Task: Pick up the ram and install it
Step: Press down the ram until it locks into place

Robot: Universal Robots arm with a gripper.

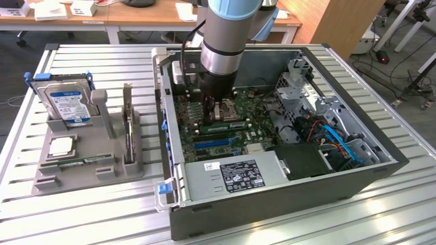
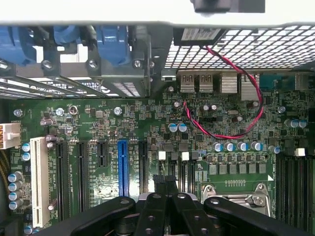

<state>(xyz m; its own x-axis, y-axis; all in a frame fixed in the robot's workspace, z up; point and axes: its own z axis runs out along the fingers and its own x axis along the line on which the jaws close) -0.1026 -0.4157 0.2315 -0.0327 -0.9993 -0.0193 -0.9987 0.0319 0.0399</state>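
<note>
Tool (image 2: 167, 206) fingers pressed together, low over your motherboard (image 2: 147, 132) inside the case (image 1: 381, 168); ram (image 1: 85, 161) sits in the tray (image 1: 75, 176).

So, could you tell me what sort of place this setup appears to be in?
Probably a robotics lab or workshop. An open computer case lies on a slotted metal table, a grey fixture beside it holds a hard drive, and wooden desks stand behind.

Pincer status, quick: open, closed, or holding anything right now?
Pincer: down inside the computer case over the motherboard; closed, holding nothing.
</note>
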